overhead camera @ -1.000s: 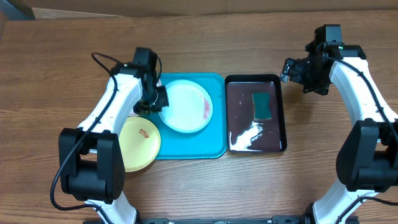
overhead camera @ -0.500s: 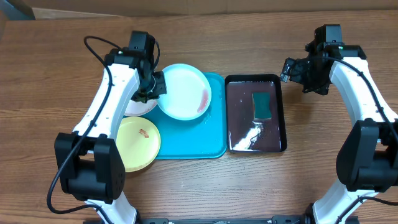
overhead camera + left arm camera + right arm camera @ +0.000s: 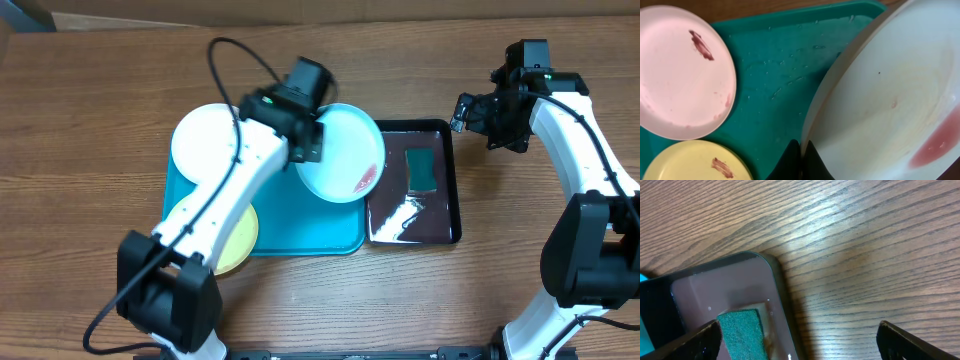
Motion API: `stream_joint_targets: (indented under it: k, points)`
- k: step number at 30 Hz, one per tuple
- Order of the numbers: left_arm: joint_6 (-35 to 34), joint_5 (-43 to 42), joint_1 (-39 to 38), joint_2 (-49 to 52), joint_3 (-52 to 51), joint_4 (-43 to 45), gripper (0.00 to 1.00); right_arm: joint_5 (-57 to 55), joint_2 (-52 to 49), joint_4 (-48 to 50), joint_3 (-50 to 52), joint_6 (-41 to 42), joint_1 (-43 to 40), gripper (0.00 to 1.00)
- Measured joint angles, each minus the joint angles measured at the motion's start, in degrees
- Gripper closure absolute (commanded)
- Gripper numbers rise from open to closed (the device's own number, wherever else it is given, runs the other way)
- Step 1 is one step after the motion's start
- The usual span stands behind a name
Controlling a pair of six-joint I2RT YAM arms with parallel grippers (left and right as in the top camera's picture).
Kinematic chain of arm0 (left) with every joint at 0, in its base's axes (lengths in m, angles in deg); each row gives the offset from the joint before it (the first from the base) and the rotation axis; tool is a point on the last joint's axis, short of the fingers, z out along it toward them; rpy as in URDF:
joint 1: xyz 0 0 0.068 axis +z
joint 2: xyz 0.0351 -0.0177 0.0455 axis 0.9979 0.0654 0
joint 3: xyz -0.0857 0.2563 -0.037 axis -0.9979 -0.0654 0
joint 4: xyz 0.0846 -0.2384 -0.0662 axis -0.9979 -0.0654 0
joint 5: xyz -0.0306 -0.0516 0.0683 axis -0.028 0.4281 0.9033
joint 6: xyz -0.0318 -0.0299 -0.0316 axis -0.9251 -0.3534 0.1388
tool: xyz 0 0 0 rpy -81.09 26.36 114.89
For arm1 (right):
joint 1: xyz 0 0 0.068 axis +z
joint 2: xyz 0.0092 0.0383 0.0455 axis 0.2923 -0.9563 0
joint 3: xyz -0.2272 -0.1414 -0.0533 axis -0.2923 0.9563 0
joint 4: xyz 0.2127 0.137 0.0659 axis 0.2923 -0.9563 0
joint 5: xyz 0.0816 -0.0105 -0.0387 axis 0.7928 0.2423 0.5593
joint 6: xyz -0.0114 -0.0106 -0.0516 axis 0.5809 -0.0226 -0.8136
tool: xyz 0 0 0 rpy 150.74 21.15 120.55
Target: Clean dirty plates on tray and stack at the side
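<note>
My left gripper (image 3: 306, 142) is shut on the rim of a pale mint plate (image 3: 345, 150), which it holds tilted above the right part of the turquoise tray (image 3: 300, 225). A red smear shows on that plate (image 3: 890, 100) near its lower right, and my left gripper (image 3: 801, 150) pinches its edge. A white plate (image 3: 208, 145) with a red-brown smear lies at the tray's back left corner. A yellow plate (image 3: 240, 235), also smeared, sits at the front left, partly under my arm. My right gripper (image 3: 465, 108) hangs open beyond the black tray's far right corner.
A glossy black tray (image 3: 440, 200) holding water and a green sponge (image 3: 421, 168) stands right of the turquoise tray. In the right wrist view the sponge (image 3: 742, 330) lies near the black tray's (image 3: 715, 285) corner, with bare wooden table to its right.
My left arm has lifted the mint plate off the tray and swung it right and back, over the tray's right edge. The white plate is now uncovered. The right arm has not moved.
</note>
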Motion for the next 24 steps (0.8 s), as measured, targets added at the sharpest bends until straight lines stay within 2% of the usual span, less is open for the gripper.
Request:
stream_joint_targets:
  k: [12, 24]
  points:
    - [-2.8, 21.4, -18.2, -1.3, 0.1, 2.6, 0.96, 0.0, 0.0, 0.0, 0.0, 0.0, 0.0, 0.00]
    - [-3.9, 42.3, -30.4, -1.3, 0.1, 3.4, 0.96, 0.0, 0.0, 0.0, 0.0, 0.0, 0.0, 0.00]
